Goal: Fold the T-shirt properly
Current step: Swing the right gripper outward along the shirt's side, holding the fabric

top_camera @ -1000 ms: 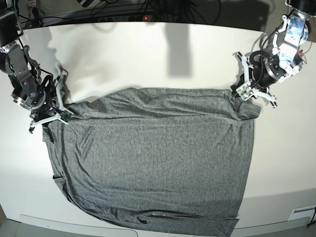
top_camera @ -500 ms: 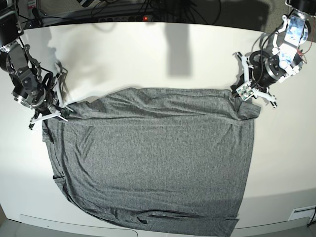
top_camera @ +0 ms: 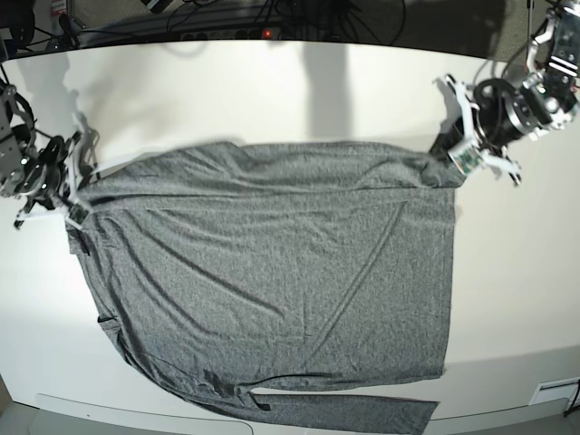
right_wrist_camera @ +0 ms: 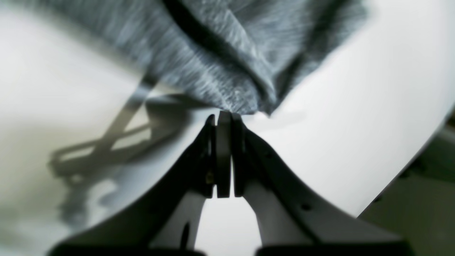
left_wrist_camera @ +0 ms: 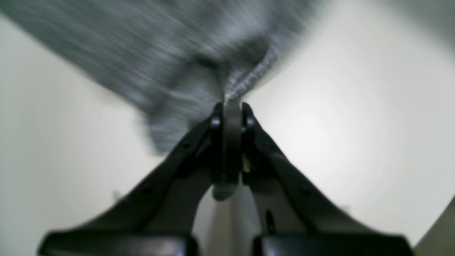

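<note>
A wide, smooth, off-white worktop (top_camera: 272,100) fills most of the base view, and everything here is placed against it. Spread across its middle and near part lies the large heather-grey, speckled knit T-shirt (top_camera: 272,272) with long sleeves, plain and printless, mostly flat with long shallow creases running slantwise through the body. Its far edge runs almost straight from one side of the worktop to the other and looks stretched between two raised corners. A narrow strip of the same cloth, seemingly a sleeve, sticks out along the worktop's near edge.

At the far corner of the T-shirt on the base view's right, the left pincer (top_camera: 460,154), black-fingered with white brackets, is clamped together on the cloth; in the left wrist view a ribbed grey edge of the T-shirt (left_wrist_camera: 245,83) rises from between its pressed fingertips (left_wrist_camera: 233,106), though that picture is blurred.

At the opposite far corner, at the worktop's left side in the base view, the right pincer (top_camera: 74,207) is likewise closed. In the right wrist view its tips (right_wrist_camera: 224,119) meet just at a bunched grey fold (right_wrist_camera: 234,96), which appears to be pinched between them.
</note>
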